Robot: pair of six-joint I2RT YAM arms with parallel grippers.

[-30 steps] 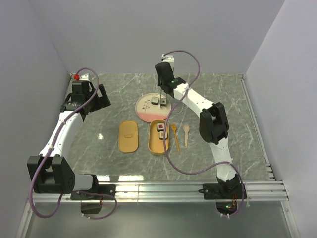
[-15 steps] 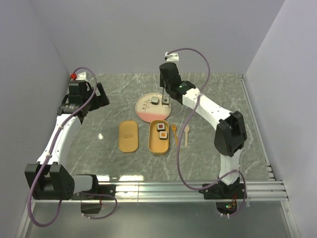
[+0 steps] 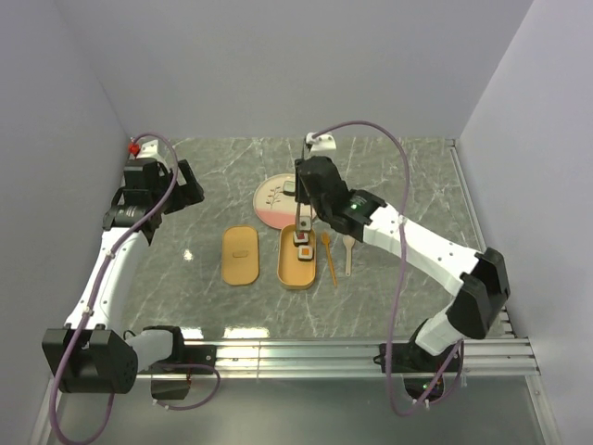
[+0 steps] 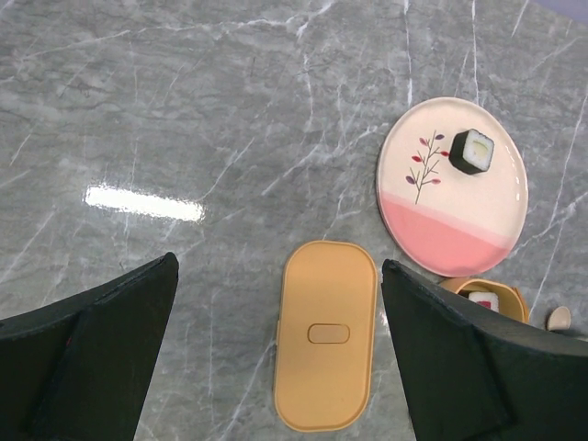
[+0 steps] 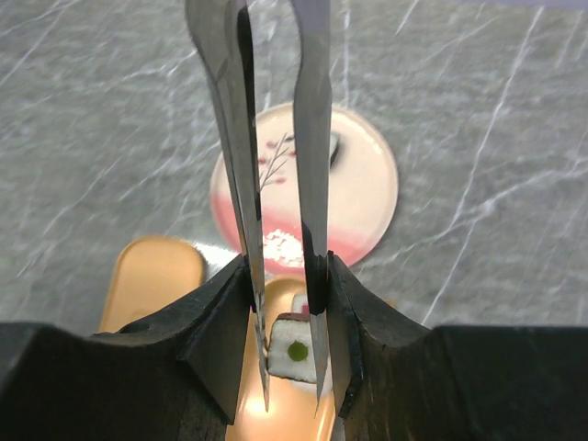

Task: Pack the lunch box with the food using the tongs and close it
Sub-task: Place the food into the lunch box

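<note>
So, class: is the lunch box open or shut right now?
Open: the lid lies flat on the table beside the lunch box, which holds sushi pieces.

The counter (image 4: 184,110) looks like polished grey marble with pale veins, glossy enough to throw back a bright streak of light. The lunch box (image 3: 296,264) and its lid (image 4: 326,335) are smooth, matt tan-orange plastic. The plate (image 4: 459,230) has a glazed, slightly shiny cream-and-pink surface. The tongs (image 5: 276,184) are smooth grey metal with a dull sheen. The right end effector (image 5: 289,317) clamping them is matt black plastic, as are the left end effector's fingers (image 4: 450,358).
</note>
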